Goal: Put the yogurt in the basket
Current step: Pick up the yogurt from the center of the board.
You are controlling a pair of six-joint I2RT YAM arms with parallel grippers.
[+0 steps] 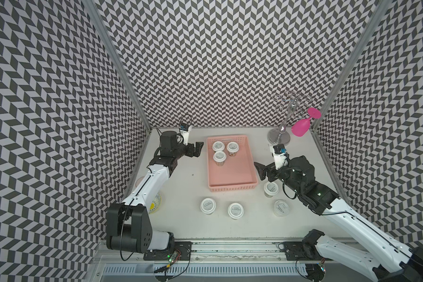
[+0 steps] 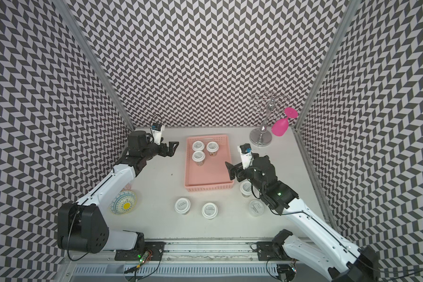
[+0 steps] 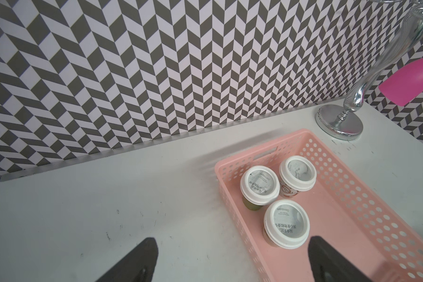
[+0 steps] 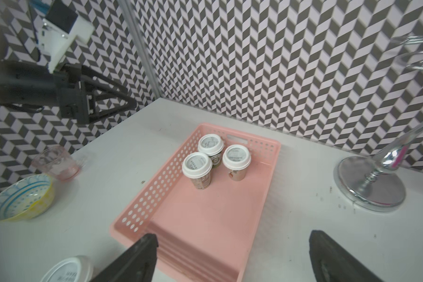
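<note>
The salmon-pink basket (image 1: 232,173) (image 4: 205,214) lies mid-table, and three yogurt tubs (image 1: 219,156) (image 3: 286,224) (image 4: 197,164) stand clustered at its far end. More yogurt stands on the table in front of it: three white tubs (image 1: 208,205) (image 1: 235,210), one (image 1: 270,188) half under my right wrist, and a translucent one (image 1: 281,207). My left gripper (image 1: 198,148) (image 3: 232,240) hovers open just left of the basket's far end. At the basket's near right corner my right gripper (image 1: 259,171) (image 4: 232,235) hangs open. Neither holds anything.
A chrome glass rack (image 1: 279,136) with a hanging magenta wine glass (image 1: 300,128) stands at the back right. Under my left arm are a patterned yellow bowl (image 2: 123,202) (image 4: 20,197) and a pinkish clear cup (image 4: 56,162). Patterned walls close in three sides.
</note>
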